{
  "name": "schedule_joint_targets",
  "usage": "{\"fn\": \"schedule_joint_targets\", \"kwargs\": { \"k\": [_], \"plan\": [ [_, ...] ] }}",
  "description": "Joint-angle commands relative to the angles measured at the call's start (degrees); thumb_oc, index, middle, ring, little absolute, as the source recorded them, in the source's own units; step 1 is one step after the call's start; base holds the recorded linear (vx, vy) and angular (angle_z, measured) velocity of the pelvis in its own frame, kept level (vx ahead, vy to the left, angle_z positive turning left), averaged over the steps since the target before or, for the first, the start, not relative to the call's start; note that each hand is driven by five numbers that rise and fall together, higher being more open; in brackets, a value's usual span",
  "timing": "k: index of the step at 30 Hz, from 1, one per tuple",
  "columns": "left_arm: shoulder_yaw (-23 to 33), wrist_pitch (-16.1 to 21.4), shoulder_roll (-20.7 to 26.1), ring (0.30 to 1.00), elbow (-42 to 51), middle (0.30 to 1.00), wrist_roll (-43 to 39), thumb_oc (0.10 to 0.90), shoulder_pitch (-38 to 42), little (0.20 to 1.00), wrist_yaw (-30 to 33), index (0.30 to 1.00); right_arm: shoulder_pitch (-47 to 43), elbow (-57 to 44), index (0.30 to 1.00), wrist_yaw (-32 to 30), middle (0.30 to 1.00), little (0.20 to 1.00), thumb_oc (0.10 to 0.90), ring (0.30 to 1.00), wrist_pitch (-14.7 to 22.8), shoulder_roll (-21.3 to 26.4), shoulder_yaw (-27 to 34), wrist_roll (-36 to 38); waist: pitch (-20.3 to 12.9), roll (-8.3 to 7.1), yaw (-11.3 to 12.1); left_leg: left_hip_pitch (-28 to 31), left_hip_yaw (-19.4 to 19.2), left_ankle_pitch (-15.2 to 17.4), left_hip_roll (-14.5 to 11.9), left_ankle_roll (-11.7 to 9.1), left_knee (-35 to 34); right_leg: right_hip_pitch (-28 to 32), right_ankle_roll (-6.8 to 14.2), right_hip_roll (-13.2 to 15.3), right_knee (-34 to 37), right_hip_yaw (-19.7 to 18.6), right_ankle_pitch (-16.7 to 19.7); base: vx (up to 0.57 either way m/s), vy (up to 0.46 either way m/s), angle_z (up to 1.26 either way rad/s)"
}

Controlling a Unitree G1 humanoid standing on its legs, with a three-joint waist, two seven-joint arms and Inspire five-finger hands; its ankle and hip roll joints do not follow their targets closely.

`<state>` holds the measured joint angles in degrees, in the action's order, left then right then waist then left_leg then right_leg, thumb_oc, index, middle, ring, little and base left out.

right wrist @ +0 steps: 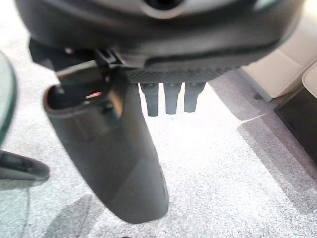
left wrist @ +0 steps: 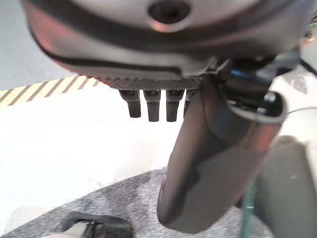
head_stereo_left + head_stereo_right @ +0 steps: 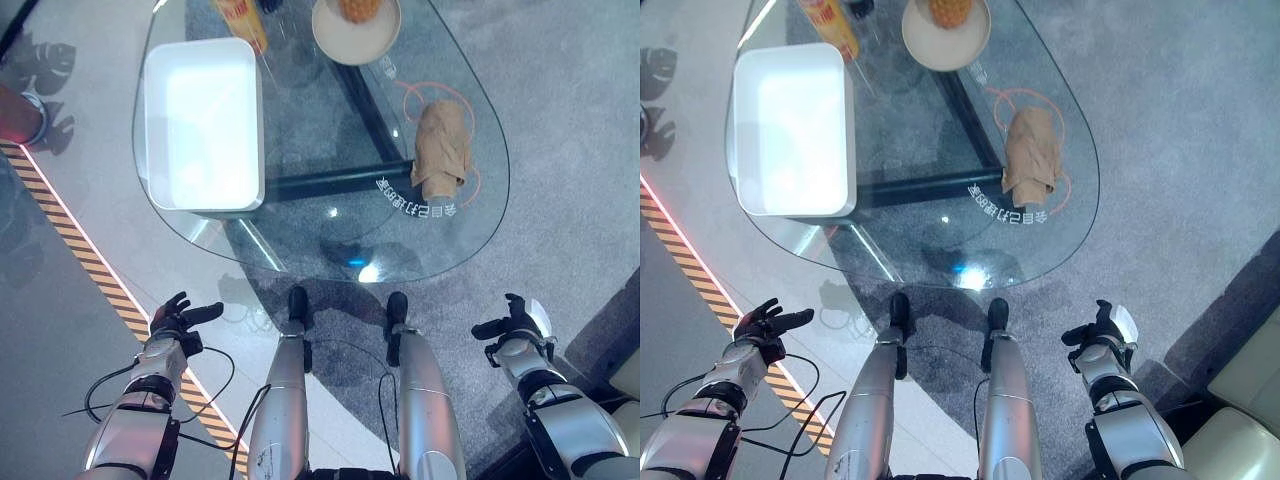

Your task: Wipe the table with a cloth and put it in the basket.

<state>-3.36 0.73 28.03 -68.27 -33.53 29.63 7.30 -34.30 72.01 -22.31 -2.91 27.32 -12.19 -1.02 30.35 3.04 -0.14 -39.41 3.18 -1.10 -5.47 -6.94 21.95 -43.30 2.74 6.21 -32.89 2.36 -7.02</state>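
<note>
A crumpled tan cloth [image 3: 442, 148] lies on the right side of the glass table [image 3: 330, 210], inside an orange ring mark. The white rectangular basket [image 3: 200, 125] stands on the table's left part. My left hand [image 3: 178, 324] hangs low at the lower left, over the floor and short of the table's near edge, fingers relaxed and holding nothing. My right hand [image 3: 514, 327] hangs at the lower right above the grey carpet, also relaxed and without anything in it. Both hands are well apart from the cloth.
A round beige bowl [image 3: 356, 28] with a pineapple sits at the table's far edge, and an orange bottle [image 3: 243, 22] stands beside the basket. A yellow-black striped line [image 3: 90, 265] crosses the floor at left. A beige sofa [image 3: 1240, 420] stands at the lower right.
</note>
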Motion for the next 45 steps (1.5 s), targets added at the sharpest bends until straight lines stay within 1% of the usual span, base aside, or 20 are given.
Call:
{"fn": "schedule_joint_targets", "kwargs": {
  "k": [1, 6, 8, 11, 14, 16, 17, 18, 19, 20, 22, 26, 30, 32, 33, 35, 37, 39, 42, 45],
  "plan": [
    [2.5, 1.4, 4.4, 0.9, 0.6, 0.9, -2.3, 0.8, -1.7, 0.9, 2.9, 0.9, 2.1, -1.4, 0.9, -4.2, 0.9, 0.9, 0.8, 0.9, 1.6, 5.0, 0.6, 2.1, -0.6, -0.87, 0.0, -3.2, -2.5, 2.3, 4.7, 4.6, 5.1, 0.1, -1.4, -3.7, 3.3, 2.0, 2.3, 0.0, 0.0, 0.0],
    [2.3, 1.9, 4.6, 0.9, 0.2, 0.9, -2.8, 0.8, -1.0, 0.9, 2.5, 0.9, 1.1, -1.5, 0.9, -5.7, 0.9, 0.9, 0.8, 0.9, 3.6, 5.5, 1.0, 3.4, -0.6, -0.94, 0.3, -5.3, -2.2, 3.0, 4.6, 4.6, 6.8, -1.6, -1.9, -3.7, 1.5, 2.6, 1.5, -0.01, -0.015, 0.0],
    [2.2, 1.8, 4.7, 0.9, 0.0, 0.9, -2.7, 0.8, -0.9, 0.9, 2.2, 0.9, 0.7, -1.4, 0.9, -6.4, 0.9, 0.9, 0.8, 0.9, 4.3, 5.8, 1.3, 4.2, -0.6, -0.83, 0.4, -5.7, -2.1, 3.1, 4.7, 4.5, 7.2, -2.0, -2.0, -3.6, 1.2, 2.7, 1.4, 0.0, 0.0, 0.0],
    [2.3, 1.9, 4.7, 0.9, -0.5, 0.9, -2.9, 0.8, -1.0, 0.9, 1.5, 0.9, -0.2, -1.2, 0.9, -8.0, 0.9, 0.9, 0.8, 0.9, 6.2, 6.4, 1.9, 5.7, -0.6, -0.42, 0.5, -5.9, -2.0, 3.2, 4.9, 4.4, 7.5, -2.1, -2.1, -3.6, 1.0, 2.9, 1.4, 0.0, 0.0, 0.0],
    [2.2, 1.5, 4.7, 0.9, -0.2, 0.9, -3.2, 0.8, -1.0, 0.9, 1.7, 0.9, -0.7, -2.0, 0.9, -9.2, 0.9, 0.9, 0.8, 0.9, 7.8, 7.0, 2.3, 8.9, -0.6, -0.33, 0.5, -5.5, -2.2, 3.1, 4.9, 4.2, 7.0, -1.6, -2.1, -3.7, 1.6, 3.0, 1.4, 0.0, 0.0, 0.0],
    [2.0, 1.5, 4.6, 0.9, 0.0, 0.9, -3.6, 0.8, -1.2, 0.9, 2.0, 0.9, -1.2, -4.3, 0.9, -10.9, 0.9, 0.9, 0.8, 0.9, 10.6, 7.4, 3.5, 14.0, -0.6, -0.27, 0.4, -5.1, -2.1, 3.1, 5.1, 4.0, 6.8, -1.3, -2.1, -3.8, 2.0, 2.9, 1.5, 0.0, 0.0, 0.0],
    [2.0, 1.6, 4.6, 0.9, 0.1, 0.9, -3.6, 0.8, -1.4, 0.9, 2.0, 0.9, -1.3, -5.0, 0.9, -11.0, 0.9, 0.9, 0.8, 0.9, 10.8, 7.4, 4.0, 14.8, -0.6, -0.26, 0.4, -5.0, -2.1, 3.1, 5.1, 3.9, 6.7, -1.2, -2.1, -3.8, 2.2, 2.9, 1.5, 0.0, 0.0, 0.0],
    [1.9, 1.8, 4.4, 0.9, 0.3, 0.9, -3.9, 0.8, -1.8, 0.9, 2.1, 0.9, -1.6, -7.0, 0.9, -11.7, 0.9, 0.9, 0.8, 0.9, 12.4, 7.6, 5.0, 17.3, -0.6, -0.25, 0.3, -4.7, -2.0, 3.2, 5.2, 3.9, 6.5, -0.9, -2.1, -3.9, 2.5, 2.8, 1.5, 0.0, 0.0, 0.0],
    [1.9, 1.9, 4.3, 0.9, 0.3, 0.9, -3.9, 0.8, -1.8, 0.9, 2.1, 0.9, -1.7, -7.5, 0.9, -12.2, 0.9, 0.9, 0.8, 0.9, 13.0, 7.6, 5.2, 17.9, -0.6, -0.26, 0.2, -4.7, -2.0, 3.2, 5.2, 3.8, 6.5, -0.8, -2.1, -3.9, 2.6, 2.8, 1.5, 0.02, 0.033, 0.0],
    [1.9, 1.9, 4.2, 0.9, 0.1, 0.9, -4.3, 0.8, -1.8, 0.9, 2.1, 0.9, -2.5, -9.5, 0.9, -13.0, 0.9, 0.9, 0.8, 0.9, 14.6, 7.7, 6.0, 20.0, -0.6, -0.32, 0.2, -4.4, -2.1, 3.3, 5.1, 3.8, 6.4, -0.5, -2.2, -3.9, 2.8, 2.8, 1.4, 0.0, 0.0, 0.0],
    [1.9, 1.9, 3.8, 0.9, 0.2, 0.9, -4.4, 0.8, -1.7, 0.9, 2.2, 0.9, -3.9, -13.1, 0.9, -14.4, 0.9, 0.9, 0.8, 0.9, 16.6, 7.7, 6.7, 23.3, -0.6, -0.46, 0.1, -4.1, -2.2, 3.4, 5.3, 3.7, 6.2, -0.1, -2.3, -3.8, 3.3, 2.9, 1.5, 0.01, 0.016, 0.0],
    [1.3, 2.3, 3.4, 0.9, 0.0, 0.9, -4.8, 0.8, -1.5, 0.9, 2.0, 0.9, -7.1, -18.8, 0.9, -16.9, 0.9, 0.9, 0.8, 0.9, 18.4, 8.3, 7.0, 26.3, -0.6, -0.47, 0.2, -3.8, -2.1, 3.2, 5.6, 3.7, 5.4, 0.2, -2.4, -3.8, 4.2, 3.1, 1.7, 0.0, 0.01, 0.0],
    [0.8, 2.9, 2.7, 0.9, 0.1, 0.9, -5.7, 0.8, -1.9, 0.9, 1.9, 0.9, -9.3, -26.4, 0.9, -21.0, 0.9, 0.9, 0.8, 0.9, 19.8, 8.4, 6.0, 26.1, -0.6, -0.28, 0.1, -3.7, -2.4, 2.8, 5.9, 3.7, 4.4, 0.1, -2.5, -3.8, 4.9, 3.2, 1.8, 0.0, 0.043, 0.0],
    [0.7, 3.1, 2.3, 0.9, 0.2, 0.9, -5.8, 0.8, -2.0, 0.9, 2.0, 0.9, -9.9, -28.8, 0.9, -21.3, 0.9, 0.9, 0.8, 0.9, 19.9, 8.1, 5.8, 25.8, -0.6, -0.2, 0.1, -3.7, -2.4, 2.7, 6.0, 3.8, 4.0, 0.1, -2.5, -3.8, 5.1, 3.2, 1.7, -0.01, 0.043, -0.01],
    [0.6, 3.5, 1.9, 0.9, 0.4, 0.9, -6.2, 0.8, -2.3, 0.9, 2.2, 0.9, -10.5, -31.6, 0.9, -21.1, 0.9, 0.9, 0.8, 0.9, 19.7, 7.9, 5.4, 24.6, -0.6, -0.12, 0.1, -3.6, -2.4, 2.6, 6.0, 3.8, 3.6, 0.0, -2.5, -3.8, 5.3, 3.2, 1.7, -0.01, 0.052, -0.02],
    [0.5, 3.7, 1.5, 0.9, 0.6, 0.9, -6.0, 0.8, -2.5, 0.9, 2.3, 0.9, -11.0, -33.9, 0.9, -20.8, 0.9, 0.9, 0.8, 0.9, 19.0, 7.7, 4.9, 23.7, -0.6, -0.04, 0.1, -3.5, -2.4, 2.5, 6.1, 3.7, 3.3, 0.0, -2.5, -3.8, 5.4, 3.1, 1.6, 0.0, 0.024, -0.01],
    [0.4, 3.9, 0.9, 0.9, 0.9, 0.9, -5.6, 0.8, -2.5, 0.9, 2.5, 0.9, -12.3, -38.1, 0.9, -18.6, 0.9, 0.9, 0.8, 0.9, 15.9, 7.1, 3.3, 22.3, -0.6, 0.08, 0.3, -3.4, -2.5, 2.3, 6.3, 3.6, 2.8, 0.1, -2.5, -3.6, 5.8, 3.2, 1.5, 0.0, 0.0, 0.0],
    [0.3, 3.7, 0.8, 0.9, 1.4, 0.9, -5.4, 0.8, -2.5, 0.9, 2.6, 0.9, -13.2, -40.8, 0.9, -17.7, 0.9, 0.9, 0.8, 0.9, 13.8, 6.9, 1.7, 20.7, -0.6, 0.15, 0.4, -3.3, -2.6, 2.1, 6.4, 3.6, 2.4, 0.2, -2.6, -3.5, 6.0, 3.3, 1.5, 0.0, 0.0, 0.0],
    [0.3, 3.7, 0.7, 0.9, 1.3, 0.9, -5.3, 0.8, -2.3, 0.9, 2.3, 0.9, -13.9, -42.7, 0.9, -17.1, 0.9, 0.9, 0.8, 0.9, 12.0, 6.4, 0.3, 18.9, -0.6, 0.23, 0.5, -3.1, -2.7, 1.9, 6.5, 3.6, 2.1, 0.3, -2.7, -3.4, 6.1, 3.4, 1.4, 0.0, 0.0, 0.0],
    [0.2, 3.8, 0.2, 0.9, 1.1, 0.9, -4.8, 0.8, -2.2, 0.9, 1.7, 0.9, -15.6, -44.0, 0.9, -15.9, 0.9, 0.9, 0.8, 0.9, 9.8, 5.5, -1.9, 18.1, -0.6, 0.72, 0.8, -2.2, -3.0, 1.8, 6.6, 3.6, 1.4, 1.0, -2.9, -3.1, 6.3, 3.6, 1.0, 0.01, 0.042, -0.01]
  ]
}}
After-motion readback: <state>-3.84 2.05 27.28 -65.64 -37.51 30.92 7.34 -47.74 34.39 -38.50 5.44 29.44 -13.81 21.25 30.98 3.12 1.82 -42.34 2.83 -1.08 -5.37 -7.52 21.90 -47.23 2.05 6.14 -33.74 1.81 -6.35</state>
